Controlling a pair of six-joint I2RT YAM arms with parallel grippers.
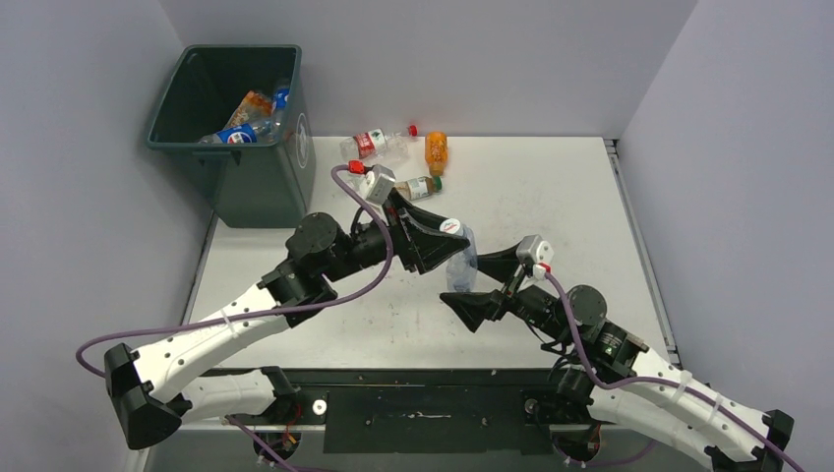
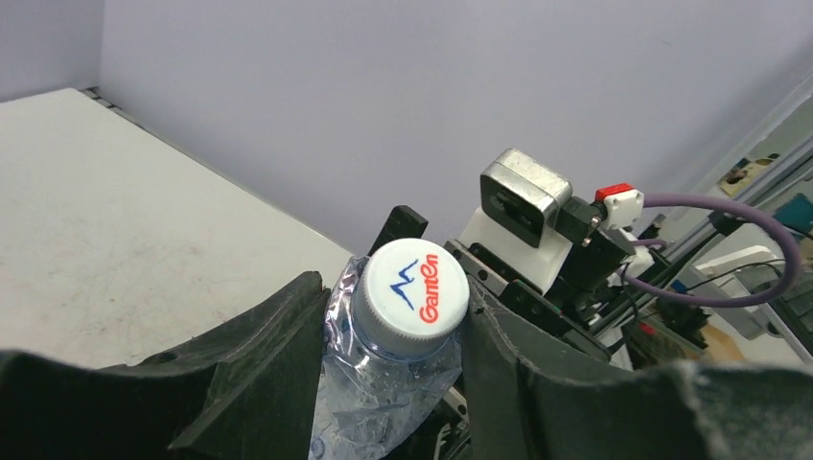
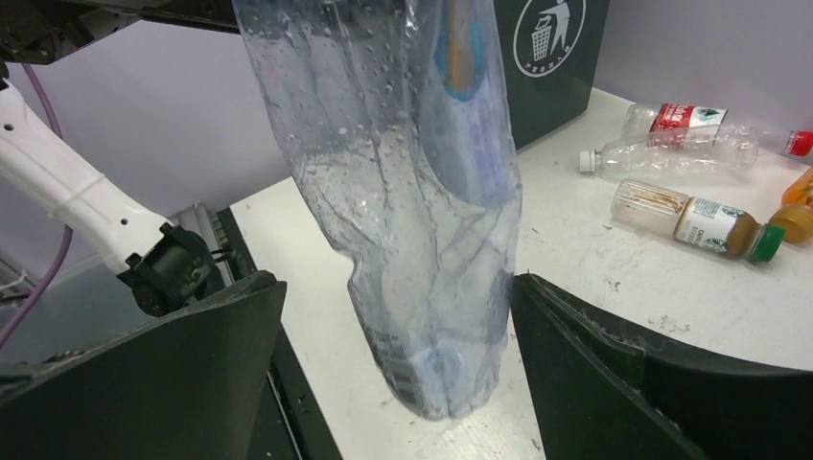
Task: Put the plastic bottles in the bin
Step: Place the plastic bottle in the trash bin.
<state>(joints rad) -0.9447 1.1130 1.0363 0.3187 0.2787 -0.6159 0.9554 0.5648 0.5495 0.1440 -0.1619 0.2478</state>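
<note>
- left end effector (image 2: pixel 393 309) is closed on the neck of a crumpled clear bottle (image 3: pixel 412 192), just under its white cap; the bottle hangs below it.
- right end effector (image 3: pixel 395 284) gapes wide, its fingers either side of the bottle's base, gripping nothing.
- step in hand, likely: carrying this bottle to the bin (image 1: pixel 261 182), beyond and left of the left end effector.
- next move calls for lifting clear, swinging over the rim, then releasing.
- four bottles (image 1: pixel 421 187) wait on the bench (image 1: pixel 551 197) just beyond.

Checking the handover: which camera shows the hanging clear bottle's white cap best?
Left wrist: the white cap fills the middle, lettering readable, between the left pincer fingers. Top external shows it as a small disc. Right wrist shows only the clear bottle body; cap cropped.
</note>
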